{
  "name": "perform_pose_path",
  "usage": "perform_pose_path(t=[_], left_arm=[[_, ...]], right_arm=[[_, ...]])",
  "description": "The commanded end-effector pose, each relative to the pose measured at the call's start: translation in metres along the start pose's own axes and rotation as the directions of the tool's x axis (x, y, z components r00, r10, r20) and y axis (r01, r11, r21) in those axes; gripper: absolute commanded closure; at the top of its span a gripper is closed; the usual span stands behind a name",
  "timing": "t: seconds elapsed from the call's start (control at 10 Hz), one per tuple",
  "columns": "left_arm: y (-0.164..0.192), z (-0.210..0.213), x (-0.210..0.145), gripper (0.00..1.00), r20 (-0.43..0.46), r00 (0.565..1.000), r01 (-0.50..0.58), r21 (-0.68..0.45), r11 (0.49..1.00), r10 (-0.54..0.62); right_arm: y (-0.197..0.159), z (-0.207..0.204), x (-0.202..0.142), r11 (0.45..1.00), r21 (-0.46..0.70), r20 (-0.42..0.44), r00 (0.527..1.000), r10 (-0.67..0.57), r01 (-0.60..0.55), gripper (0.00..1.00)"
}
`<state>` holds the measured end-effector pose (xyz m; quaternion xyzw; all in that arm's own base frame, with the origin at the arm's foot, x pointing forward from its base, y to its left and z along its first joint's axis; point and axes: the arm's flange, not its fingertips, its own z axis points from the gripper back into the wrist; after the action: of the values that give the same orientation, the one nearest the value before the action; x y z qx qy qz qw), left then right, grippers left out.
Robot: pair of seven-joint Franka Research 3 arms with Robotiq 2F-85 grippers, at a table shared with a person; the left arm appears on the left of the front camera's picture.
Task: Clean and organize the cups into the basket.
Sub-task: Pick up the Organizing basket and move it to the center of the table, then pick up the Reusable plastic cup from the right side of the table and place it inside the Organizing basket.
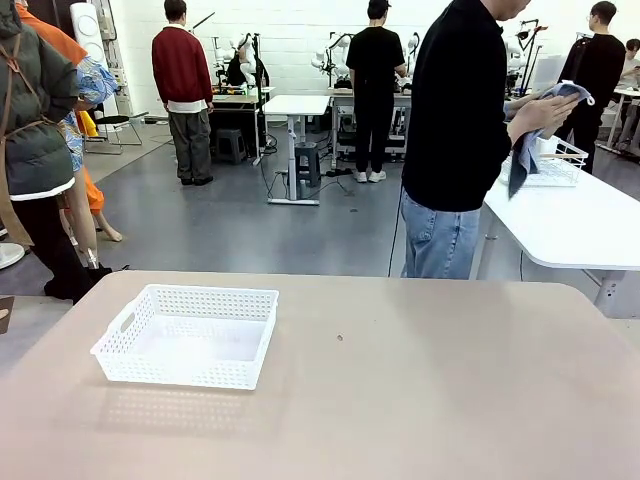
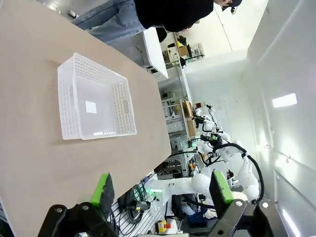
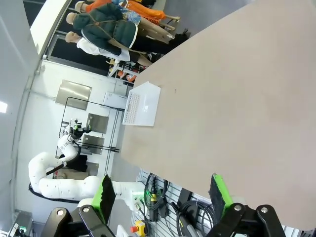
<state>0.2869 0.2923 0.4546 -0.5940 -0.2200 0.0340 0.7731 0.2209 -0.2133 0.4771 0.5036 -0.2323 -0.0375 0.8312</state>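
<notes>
Left wrist view: left gripper (image 2: 162, 187) jaws spread wide, green pads (image 2: 103, 190) bare, nothing between them. It hangs off the near table edge. Right gripper (image 3: 163, 191): same, wide apart, holding nothing, also back over the near edge.

Outward from there: shallow rectangular white plastic basket (image 2: 123, 106) with perforated lattice walls, a solid floor and cut-out handles at the short ends. It sits flat and upright on the matte tan tabletop (image 1: 420, 380), left of centre on the robot's left side (image 1: 180, 368), well apart from both grippers. In the right wrist view it is far off, near the table's far corner (image 3: 140, 106). Its floor is bare apart from a small white patch in the middle.

Handling, my read: the basket is light, thin-walled and a bit flexy, and likely to skate on this smooth top if nudged. Best grab is pinching a long wall at the rim, or a handle cut-out. Steady it when loading cups.

Far side: person in black top and jeans, hands (image 1: 540, 115) working a blue-grey cloth (image 1: 522, 160). Can't tell what's wrapped inside.
</notes>
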Motion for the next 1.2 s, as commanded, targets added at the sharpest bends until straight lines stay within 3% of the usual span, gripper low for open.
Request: perform_pose_path(t=[0.0, 1.1], left_arm=[[-0.0001, 0.0025, -0.0012, 0.0, 0.003, 1.0, -0.001, 0.001, 1.0, 0.001], [-0.0001, 0.0025, -0.0012, 0.0, 0.003, 1.0, -0.001, 0.001, 1.0, 0.001]], right_arm=[[0.0002, -0.0021, 0.0013, 1.0, 0.016, -0.005, 1.0, -0.004, 0.004, 0.0], [0.0002, -0.0021, 0.0013, 1.0, 0.016, -0.005, 1.0, -0.004, 0.004, 0.0]])
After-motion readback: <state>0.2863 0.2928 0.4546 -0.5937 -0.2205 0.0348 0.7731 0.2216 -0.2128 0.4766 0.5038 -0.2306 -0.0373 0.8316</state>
